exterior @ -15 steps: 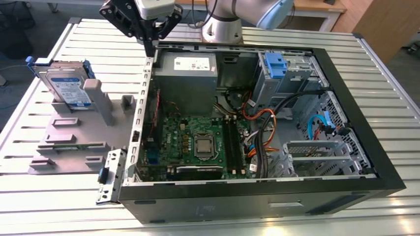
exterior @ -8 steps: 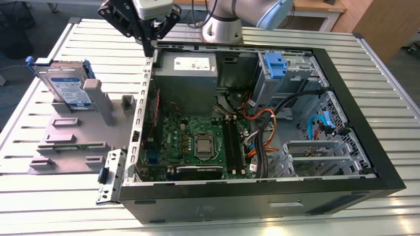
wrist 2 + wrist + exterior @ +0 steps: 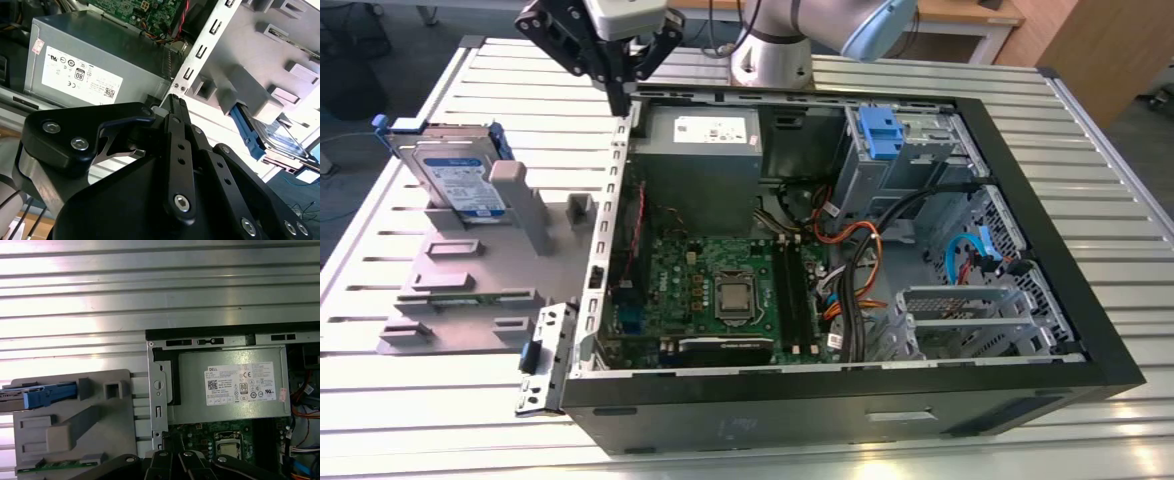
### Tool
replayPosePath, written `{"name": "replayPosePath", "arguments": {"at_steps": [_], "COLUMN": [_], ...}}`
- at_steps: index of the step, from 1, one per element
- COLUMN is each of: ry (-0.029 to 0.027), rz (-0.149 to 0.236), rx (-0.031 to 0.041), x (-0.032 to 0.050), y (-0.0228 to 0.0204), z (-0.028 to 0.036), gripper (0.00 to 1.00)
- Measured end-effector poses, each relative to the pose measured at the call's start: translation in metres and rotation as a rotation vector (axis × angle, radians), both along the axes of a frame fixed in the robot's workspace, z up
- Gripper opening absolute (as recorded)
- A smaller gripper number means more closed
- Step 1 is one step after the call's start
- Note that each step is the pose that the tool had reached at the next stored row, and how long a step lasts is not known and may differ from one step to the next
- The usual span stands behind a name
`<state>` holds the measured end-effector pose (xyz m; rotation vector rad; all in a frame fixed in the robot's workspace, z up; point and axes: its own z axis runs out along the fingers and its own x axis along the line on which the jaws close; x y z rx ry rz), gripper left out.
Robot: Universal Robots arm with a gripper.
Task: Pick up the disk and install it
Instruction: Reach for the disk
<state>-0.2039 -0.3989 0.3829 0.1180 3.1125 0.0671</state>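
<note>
Clearly apart from the gripper (image 3: 616, 95), the disk (image 3: 454, 180) stands outside the computer case (image 3: 854, 405), beyond the case's side wall on the exterior view's left. It is slotted on edge into a grey fixture (image 3: 467, 290) that lies just beside that wall on the ribbed metal table (image 3: 400, 420). The jaws are pressed together with nothing between them. They hang over the corner of the case where the side wall meets the power supply (image 3: 698, 150), so the wall and part of the fixture lie between the jaws and the disk. The disk's labelled face shows in the exterior view, framed by its blue carrier, with its thin edge upward. Its long axis looks close to upright with a slight lean, though the fixture's posts hide its lower part. In the first wrist view the upper edge appears as a narrow strip running toward the case's side wall, roughly square to it.
</note>
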Motion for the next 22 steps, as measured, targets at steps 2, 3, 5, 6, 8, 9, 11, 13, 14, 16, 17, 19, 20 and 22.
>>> {"name": "replayPosePath", "arguments": {"at_steps": [2, 3, 5, 6, 8, 9, 11, 13, 14, 16, 17, 19, 20, 22], "ry": [0.0000, 0.0000, 0.0000, 0.0000, 0.0000, 0.0000, 0.0000, 0.0000, 0.0000, 0.0000, 0.0000, 0.0000, 0.0000, 0.0000], "rz": [0.000, 0.000, 0.000, 0.000, 0.000, 0.000, 0.000, 0.000, 0.000, 0.000, 0.000, 0.000, 0.000, 0.000], "rx": [0.0000, 0.0000, 0.0000, 0.0000, 0.0000, 0.0001, 0.0000, 0.0000, 0.0000, 0.0000, 0.0000, 0.0001, 0.0001, 0.0000], "x": [-0.0006, -0.0010, -0.0016, -0.0020, -0.0027, -0.0030, -0.0038, -0.0045, -0.0049, -0.0056, -0.0060, -0.0068, -0.0072, -0.0079], "y": [0.0000, 0.0000, 0.0000, 0.0000, 0.0000, 0.0000, 0.0000, 0.0000, 0.0000, 0.0000, 0.0000, 0.0000, 0.0000, 0.0000], "z": [-0.0001, -0.0001, -0.0002, -0.0002, -0.0003, -0.0003, -0.0004, -0.0004, -0.0005, -0.0005, -0.0006, -0.0007, -0.0007, -0.0008], "gripper": [0.11, 0.11, 0.11, 0.11, 0.11, 0.11, 0.11, 0.11, 0.11, 0.11, 0.11, 0.11, 0.11, 0.11]}}
